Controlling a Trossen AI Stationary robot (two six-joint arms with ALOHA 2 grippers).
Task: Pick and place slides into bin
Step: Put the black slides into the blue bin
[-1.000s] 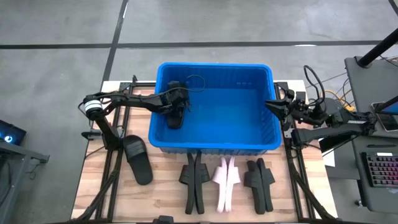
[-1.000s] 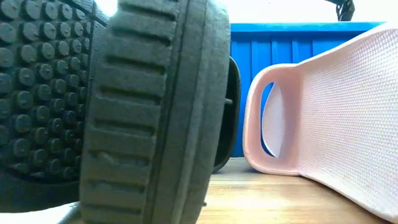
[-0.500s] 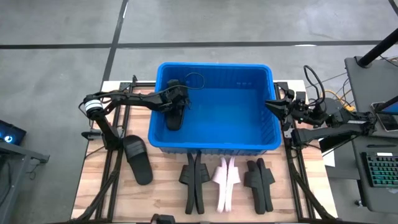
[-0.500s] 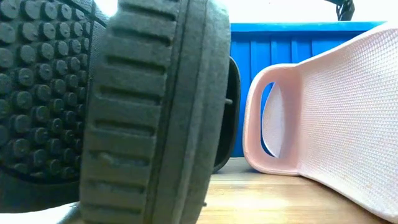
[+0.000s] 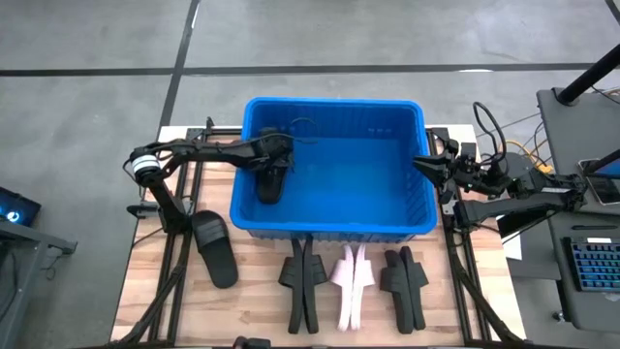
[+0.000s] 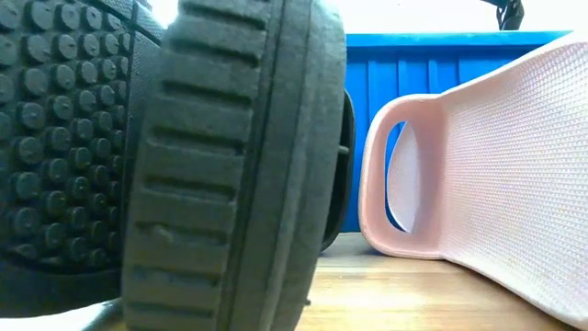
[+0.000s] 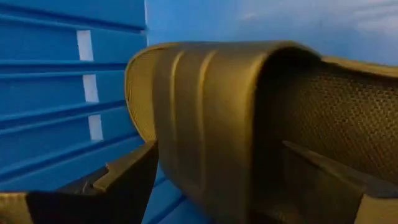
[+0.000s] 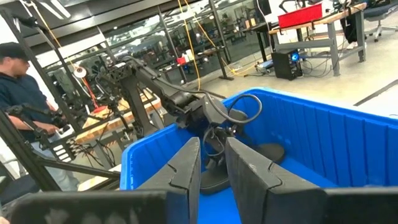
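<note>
Over the table: bin (image 5: 334, 223) stands at the middle, far larger than any sandal.
Slides outside: four sets near the front edge, one black slide (image 5: 214, 248) lying flat, two black pairs (image 5: 301, 281) on edge, pink pair (image 5: 350, 282) between them.
Released slide: black slide (image 5: 270, 181) low inside the bin by its left wall.
Left gripper (image 5: 274, 160): inside the bin, fingers open at that slide's strap.
Right gripper (image 5: 423, 165): waiting at the bin's right rim, fingers nearly pressed together, holding nothing.
Risk: withdrawing could snag the strap.
Writing: none readable.
</note>
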